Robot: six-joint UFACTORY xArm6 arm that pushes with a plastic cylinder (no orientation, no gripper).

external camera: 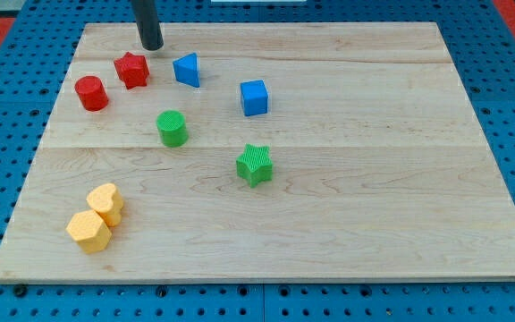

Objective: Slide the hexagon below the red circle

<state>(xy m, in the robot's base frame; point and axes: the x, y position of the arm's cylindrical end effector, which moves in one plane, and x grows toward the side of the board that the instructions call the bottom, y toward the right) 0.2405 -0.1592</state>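
The yellow hexagon (88, 231) lies near the view's bottom left, touching a yellow heart-shaped block (106, 202) just above it. The red circle (91, 93) sits at the upper left of the board. My tip (152, 46) stands at the view's top, just above and right of a red star (132, 69), far from the hexagon and to the upper right of the red circle.
A blue triangle-like block (187, 69) and a blue cube (254, 97) lie right of the red star. A green circle (172, 128) and a green star (255, 164) sit mid-board. The wooden board (374, 224) rests on a blue pegboard.
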